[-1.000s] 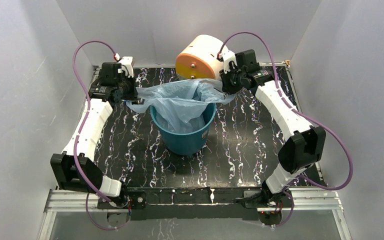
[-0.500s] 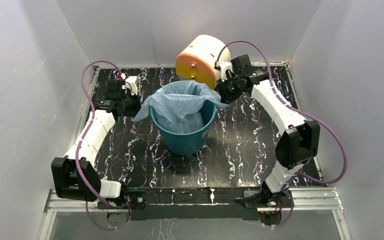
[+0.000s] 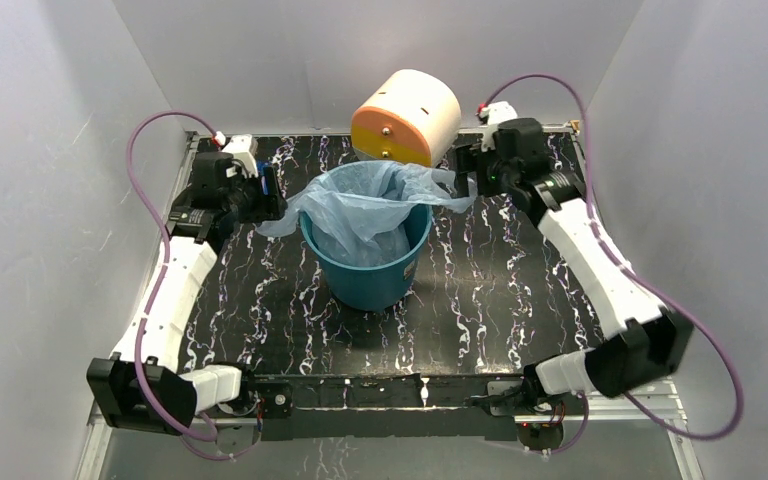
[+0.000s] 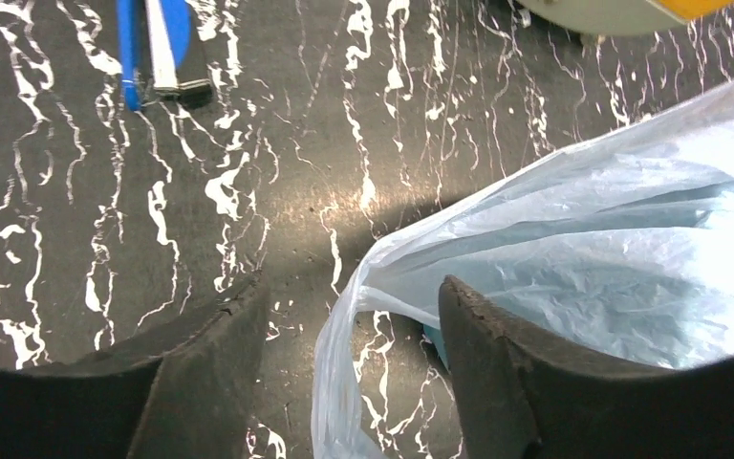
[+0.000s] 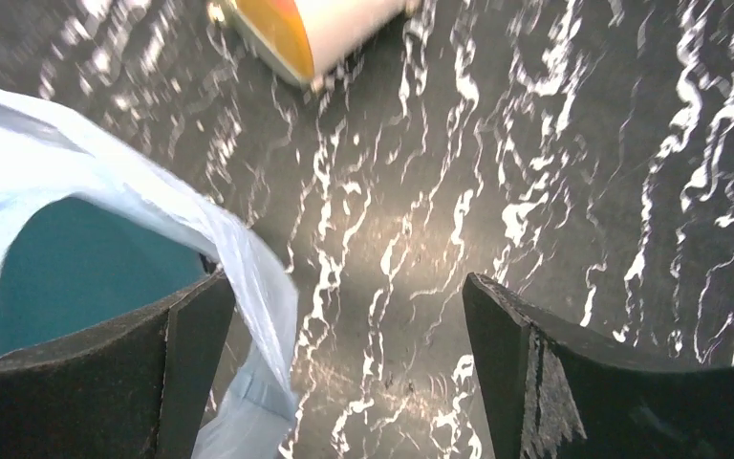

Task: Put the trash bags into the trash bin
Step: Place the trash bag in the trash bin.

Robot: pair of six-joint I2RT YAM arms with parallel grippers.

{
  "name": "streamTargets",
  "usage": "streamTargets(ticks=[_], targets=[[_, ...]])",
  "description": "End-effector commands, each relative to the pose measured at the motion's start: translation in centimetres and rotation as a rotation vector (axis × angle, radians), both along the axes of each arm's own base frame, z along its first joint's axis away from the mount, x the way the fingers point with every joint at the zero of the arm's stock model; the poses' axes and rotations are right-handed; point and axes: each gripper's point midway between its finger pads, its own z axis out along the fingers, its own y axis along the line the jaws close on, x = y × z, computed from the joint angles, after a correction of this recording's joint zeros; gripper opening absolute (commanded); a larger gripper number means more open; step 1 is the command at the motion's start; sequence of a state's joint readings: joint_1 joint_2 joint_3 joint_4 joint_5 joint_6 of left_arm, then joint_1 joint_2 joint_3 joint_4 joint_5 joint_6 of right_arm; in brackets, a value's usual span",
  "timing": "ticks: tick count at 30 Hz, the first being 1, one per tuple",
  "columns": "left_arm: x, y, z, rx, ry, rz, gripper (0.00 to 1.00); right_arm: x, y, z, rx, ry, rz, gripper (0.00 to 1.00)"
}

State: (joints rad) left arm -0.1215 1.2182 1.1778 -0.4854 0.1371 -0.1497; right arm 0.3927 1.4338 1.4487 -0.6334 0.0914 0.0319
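The teal trash bin (image 3: 368,268) stands mid-table. The light-blue trash bag (image 3: 365,205) sits inside it, its mouth spread over the rim with one flap hanging off the left side and one off the right. Just left of the bin, my left gripper (image 3: 276,194) is open; in the left wrist view (image 4: 352,287) the bag's loose edge (image 4: 344,382) hangs between the fingers, unpinched. At the bin's far right, my right gripper (image 3: 464,172) is open wide. In the right wrist view (image 5: 346,282) the bag's flap (image 5: 248,258) hangs by its left finger (image 5: 186,354), and teal bin wall (image 5: 86,277) shows.
A cream-and-orange drum (image 3: 407,115) lies on its side just behind the bin, close to the right gripper. A small blue-and-white object (image 4: 153,43) lies on the black marbled table (image 3: 490,290) beyond the left gripper. White walls enclose the table on three sides.
Both grippers have opened and let go of the bag. The bag's mouth has dropped onto the bin's rim. The right arm has swung outward to the right; the left gripper has drawn back slightly.
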Motion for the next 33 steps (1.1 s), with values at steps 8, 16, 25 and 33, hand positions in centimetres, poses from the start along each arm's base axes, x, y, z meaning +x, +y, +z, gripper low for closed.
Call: streamTargets(ticks=[8, 16, 25, 33], targets=[[-1.4, 3.5, 4.8, -0.006, -0.182, 0.241, 0.68, -4.7, 3.9, 16.2, 0.49, -0.518, 0.208, 0.99], [-3.3, 4.0, 5.0, -0.001, -0.19, 0.262, 0.68, -5.6, 5.9, 16.1, 0.555, -0.361, 0.272, 0.99], [-3.6, 4.0, 4.9, 0.0, -0.188, 0.252, 0.68, -1.1, 2.3, 6.6, 0.29, -0.113, -0.015, 0.97], [-3.8, 4.4, 4.8, 0.015, -0.189, 0.271, 0.68, 0.3, 2.5, -2.5, 0.235, 0.023, -0.044, 0.96]])
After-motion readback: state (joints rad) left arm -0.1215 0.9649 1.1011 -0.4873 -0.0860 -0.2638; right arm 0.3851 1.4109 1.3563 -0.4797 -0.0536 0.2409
